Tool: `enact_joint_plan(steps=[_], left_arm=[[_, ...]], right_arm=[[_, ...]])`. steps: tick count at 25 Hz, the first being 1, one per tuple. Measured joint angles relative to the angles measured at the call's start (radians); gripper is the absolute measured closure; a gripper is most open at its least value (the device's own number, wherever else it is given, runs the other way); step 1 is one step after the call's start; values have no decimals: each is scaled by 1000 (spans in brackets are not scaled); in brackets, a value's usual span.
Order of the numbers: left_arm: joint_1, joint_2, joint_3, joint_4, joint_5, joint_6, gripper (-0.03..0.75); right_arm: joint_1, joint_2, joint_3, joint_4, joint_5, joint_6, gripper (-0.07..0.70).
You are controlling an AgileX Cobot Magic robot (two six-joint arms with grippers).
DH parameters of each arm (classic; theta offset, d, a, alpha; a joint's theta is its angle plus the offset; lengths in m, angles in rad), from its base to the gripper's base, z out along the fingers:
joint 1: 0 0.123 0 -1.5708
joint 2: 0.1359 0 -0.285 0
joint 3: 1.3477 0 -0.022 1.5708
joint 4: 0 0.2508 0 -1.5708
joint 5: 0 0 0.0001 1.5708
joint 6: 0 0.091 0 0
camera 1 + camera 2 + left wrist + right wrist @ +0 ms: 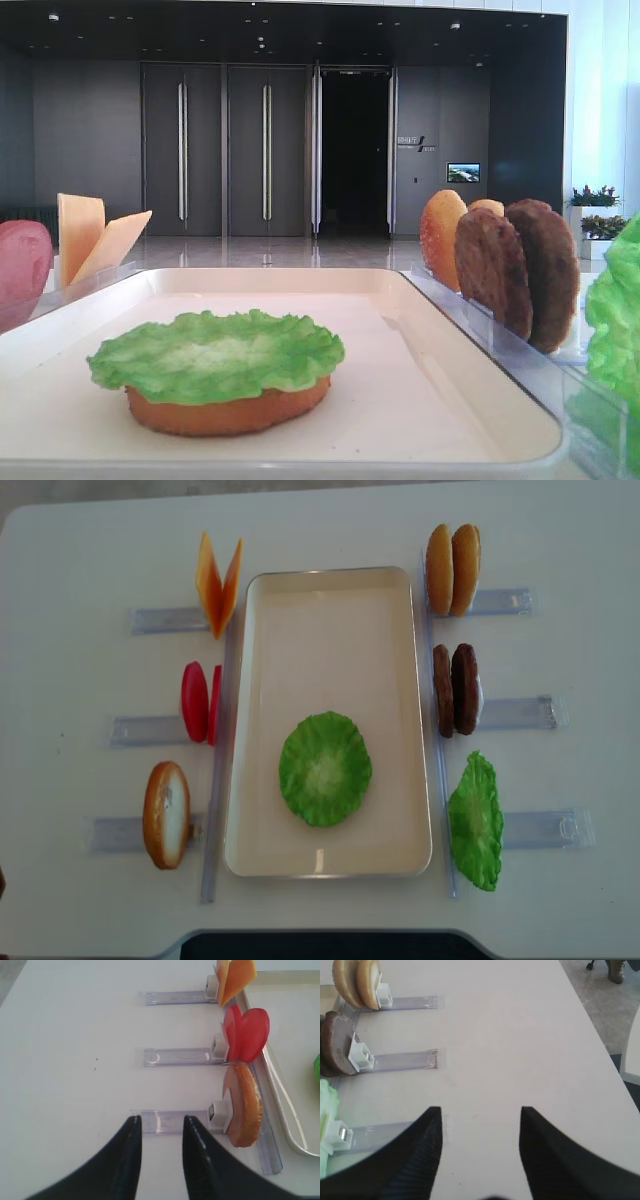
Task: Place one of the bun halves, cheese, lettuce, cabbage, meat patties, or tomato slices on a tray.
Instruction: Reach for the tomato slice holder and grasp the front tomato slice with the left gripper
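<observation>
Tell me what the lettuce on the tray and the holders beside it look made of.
Lettuce: likely moulded plastic or rubber, matte, with an even ruffled edge and green with a paler centre. Tray: smooth cream plastic, probably, with a faint sheen at the rim. Holders: clear rigid plastic, see-through with glossy highlights.

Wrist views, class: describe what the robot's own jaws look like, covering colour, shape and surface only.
Both the left gripper and the right gripper have two black jaws, broad at the base and tapering to blunt tips. The surface looks finely ribbed. No cables or markings show.
</observation>
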Motion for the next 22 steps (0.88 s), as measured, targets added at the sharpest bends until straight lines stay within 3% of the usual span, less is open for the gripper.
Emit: enact_joint_plan(steps=[15, 22], left_arm=[[0, 0, 0, 5, 0, 0, 496], [0, 13, -35, 53, 49, -46, 496]], right_arm=[[0, 0, 0, 0, 0, 0, 262], [0, 0, 0, 0, 0, 0, 262]])
